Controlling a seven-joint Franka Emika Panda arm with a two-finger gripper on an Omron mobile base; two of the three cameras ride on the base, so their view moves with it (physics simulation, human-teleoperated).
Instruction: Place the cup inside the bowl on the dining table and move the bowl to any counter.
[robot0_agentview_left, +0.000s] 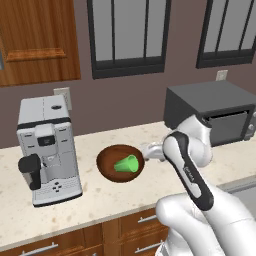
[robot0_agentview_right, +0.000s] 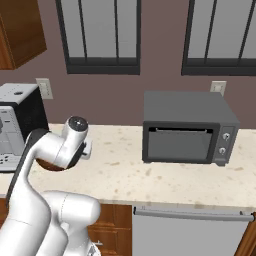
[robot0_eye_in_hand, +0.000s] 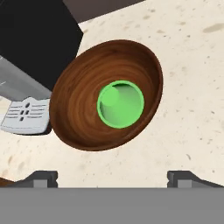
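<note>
Countertop (robot0_agentview_left: 150, 137) of beige speckled stone carries, from largest down, a black toaster oven (robot0_agentview_right: 187, 127), a white coffee machine (robot0_agentview_left: 47, 150) and the dark wooden bowl (robot0_agentview_left: 120, 162), which sits between the two appliances. Inside the bowl lies the green cup (robot0_agentview_left: 127, 164), tipped on its side with its mouth toward the hand camera. Small writing on the arm's dark link is too blurred to read. The gripper (robot0_eye_in_hand: 113, 177) hangs just beside the bowl's rim, jaws spread wide, holding nothing and touching nothing.
</note>
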